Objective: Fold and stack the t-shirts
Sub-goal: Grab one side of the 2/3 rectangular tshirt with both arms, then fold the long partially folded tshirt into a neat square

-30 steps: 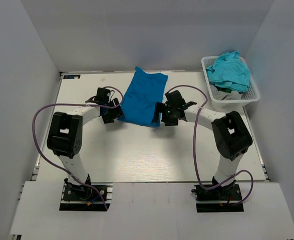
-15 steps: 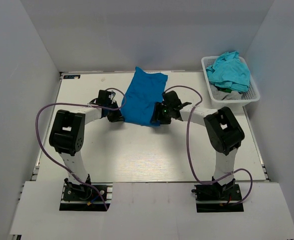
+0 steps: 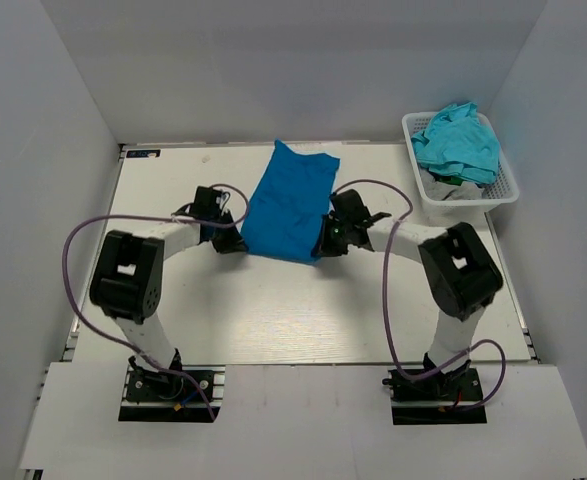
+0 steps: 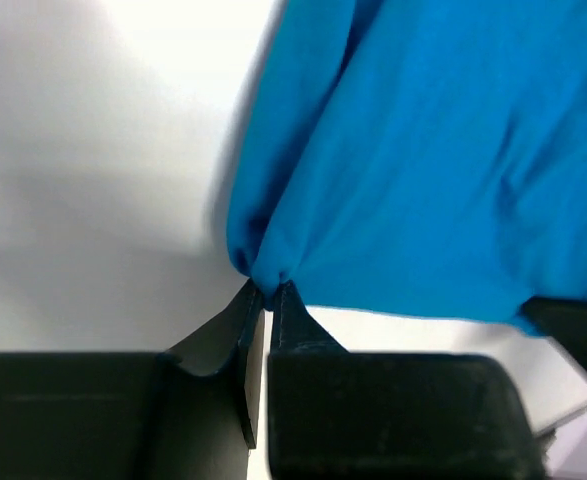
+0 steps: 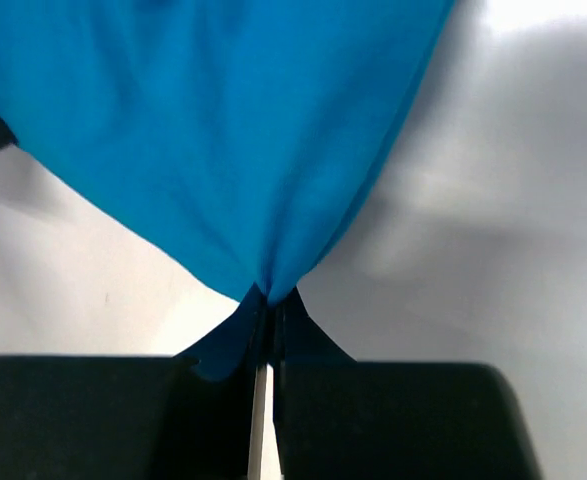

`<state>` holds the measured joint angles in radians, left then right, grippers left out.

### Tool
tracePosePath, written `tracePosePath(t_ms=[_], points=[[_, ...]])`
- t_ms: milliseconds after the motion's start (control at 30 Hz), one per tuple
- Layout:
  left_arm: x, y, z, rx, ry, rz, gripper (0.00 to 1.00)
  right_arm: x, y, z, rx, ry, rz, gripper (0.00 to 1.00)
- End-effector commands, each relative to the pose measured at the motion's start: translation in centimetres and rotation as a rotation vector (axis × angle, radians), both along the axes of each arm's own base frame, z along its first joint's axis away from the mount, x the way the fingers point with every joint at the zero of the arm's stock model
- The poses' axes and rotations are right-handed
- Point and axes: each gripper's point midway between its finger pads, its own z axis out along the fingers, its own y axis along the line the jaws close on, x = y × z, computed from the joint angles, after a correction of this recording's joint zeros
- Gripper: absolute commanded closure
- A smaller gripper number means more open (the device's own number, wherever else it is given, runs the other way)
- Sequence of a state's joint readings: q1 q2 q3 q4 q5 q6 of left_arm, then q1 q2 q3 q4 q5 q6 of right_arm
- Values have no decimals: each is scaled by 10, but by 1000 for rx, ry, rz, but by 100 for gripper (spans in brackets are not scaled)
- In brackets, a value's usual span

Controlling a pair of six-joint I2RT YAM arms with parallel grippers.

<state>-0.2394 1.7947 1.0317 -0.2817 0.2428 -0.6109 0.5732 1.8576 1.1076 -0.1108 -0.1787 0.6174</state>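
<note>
A royal blue t-shirt (image 3: 288, 200) lies folded lengthwise in the middle of the table. My left gripper (image 3: 235, 238) is shut on its near left corner, and the cloth bunches between the jaws in the left wrist view (image 4: 269, 285). My right gripper (image 3: 320, 243) is shut on the near right corner, where the fabric (image 5: 223, 150) pulls into a point at the jaws (image 5: 270, 297). Turquoise t-shirts (image 3: 458, 142) are heaped in the basket at the back right.
The white lattice basket (image 3: 505, 185) stands at the table's far right corner against the wall. Purple cables loop from both arms over the table. Grey walls close in the left, back and right sides.
Both grippers closed on the blue shirt's near corners and moved slightly toward the front. The near edge now looks slightly lifted and drawn taut between them.
</note>
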Motion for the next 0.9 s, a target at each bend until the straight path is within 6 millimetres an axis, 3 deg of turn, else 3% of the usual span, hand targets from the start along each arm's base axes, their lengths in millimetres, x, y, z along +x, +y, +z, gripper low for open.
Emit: tracePosePath(t_ms=[0, 33, 100, 133, 167, 200, 267, 400, 433, 533, 633, 867], points=[[-57, -3, 16, -26, 71, 10, 100, -25, -1, 45, 57, -47, 53, 100], [-64, -1, 35, -43, 30, 16, 100, -46, -10, 33, 23, 5, 74, 100], [-98, 2, 34, -34, 78, 7, 100, -69, -14, 51, 53, 27, 118, 100], [-111, -3, 43, -78, 90, -21, 100, -92, -20, 44, 47, 90, 155, 100], [-123, -4, 58, -109, 63, -37, 100, -105, -18, 48, 72, 120, 198, 100], [-141, -6, 61, -125, 102, -45, 100, -124, -22, 59, 93, 142, 232, 100], [-163, -11, 73, -171, 121, -86, 100, -158, -33, 59, 94, 236, 267, 100], [-199, -3, 104, -187, 162, -88, 100, -198, -35, 93, 182, 289, 343, 100], [-206, -1, 104, -181, 184, -85, 100, -200, -34, 100, 204, 277, 356, 100], [-198, 0, 142, -176, 111, -87, 100, -210, -35, 130, 247, 283, 401, 100], [-186, 0, 166, -174, 37, -79, 100, -213, -33, 146, 300, 281, 414, 100], [-138, -7, 192, -176, -117, -60, 100, -206, -30, 143, 382, 332, 392, 100]])
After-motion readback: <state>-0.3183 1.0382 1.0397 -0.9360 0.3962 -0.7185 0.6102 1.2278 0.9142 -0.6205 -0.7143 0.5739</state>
